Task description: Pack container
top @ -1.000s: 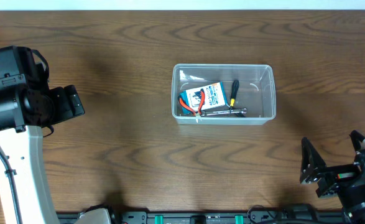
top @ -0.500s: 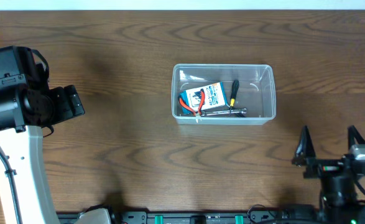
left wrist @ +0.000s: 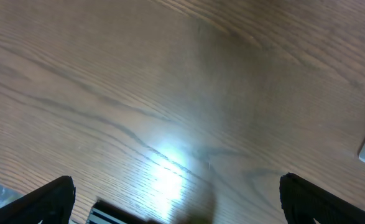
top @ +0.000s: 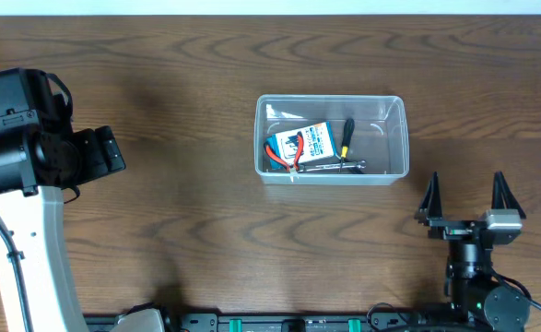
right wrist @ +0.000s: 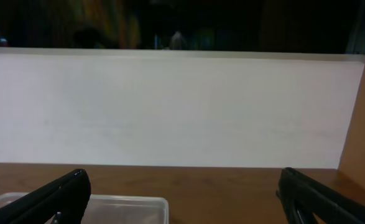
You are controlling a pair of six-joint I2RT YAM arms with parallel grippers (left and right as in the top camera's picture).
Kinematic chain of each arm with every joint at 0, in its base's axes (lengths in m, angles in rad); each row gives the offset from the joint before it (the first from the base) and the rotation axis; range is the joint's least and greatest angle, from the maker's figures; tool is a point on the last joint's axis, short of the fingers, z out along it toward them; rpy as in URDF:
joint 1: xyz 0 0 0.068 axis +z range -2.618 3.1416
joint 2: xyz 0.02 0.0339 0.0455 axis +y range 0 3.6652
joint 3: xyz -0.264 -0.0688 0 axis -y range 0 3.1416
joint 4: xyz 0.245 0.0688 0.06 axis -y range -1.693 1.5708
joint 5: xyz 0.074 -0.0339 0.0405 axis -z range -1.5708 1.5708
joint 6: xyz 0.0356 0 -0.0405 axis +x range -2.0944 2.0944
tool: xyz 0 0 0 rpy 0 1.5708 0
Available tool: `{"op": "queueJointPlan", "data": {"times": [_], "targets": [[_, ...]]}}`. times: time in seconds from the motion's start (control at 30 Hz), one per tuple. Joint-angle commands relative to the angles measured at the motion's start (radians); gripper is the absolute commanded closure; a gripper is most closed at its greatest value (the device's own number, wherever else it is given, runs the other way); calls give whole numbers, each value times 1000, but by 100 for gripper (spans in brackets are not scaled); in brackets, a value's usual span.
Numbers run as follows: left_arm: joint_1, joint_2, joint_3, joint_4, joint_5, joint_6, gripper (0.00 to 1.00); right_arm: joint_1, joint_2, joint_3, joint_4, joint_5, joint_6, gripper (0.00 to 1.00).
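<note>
Overhead, the container (top: pixel 331 138) sits ahead and left of the right claw (top: pixel 465 184), well apart, holding a pliers pack (top: pixel 302 145) and a screwdriver (top: pixel 346 136). Right claw and left claw (left wrist: pixel 176 185) are both spread, empty. Packing looks finished; the next move likely calls only for parking.

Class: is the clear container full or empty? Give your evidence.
Partly filled. The container holds pliers, a screwdriver and a blue packet toward its left; its right end is bare.
</note>
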State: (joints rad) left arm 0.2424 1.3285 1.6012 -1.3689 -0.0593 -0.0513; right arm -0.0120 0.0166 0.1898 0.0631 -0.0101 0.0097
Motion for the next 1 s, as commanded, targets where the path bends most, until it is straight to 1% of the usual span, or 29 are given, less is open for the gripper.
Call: {"op": "queueJointPlan", "data": {"times": [0.0, 0.13, 0.43, 0.73, 0.97], "targets": [[5, -2, 10, -3, -2, 5, 2, 0, -11, -37, 55, 7, -19, 1], [5, -2, 10, -3, -2, 5, 2, 0, -11, -90, 126, 6, -18, 1], [5, -2, 10, -3, -2, 5, 2, 34, -11, -181, 167, 10, -18, 1], [5, -2, 10, -3, -2, 6, 2, 37, -11, -184, 128, 64, -19, 1], [5, -2, 10, -3, -2, 6, 2, 24, -11, -184, -29, 63, -18, 1]]}}
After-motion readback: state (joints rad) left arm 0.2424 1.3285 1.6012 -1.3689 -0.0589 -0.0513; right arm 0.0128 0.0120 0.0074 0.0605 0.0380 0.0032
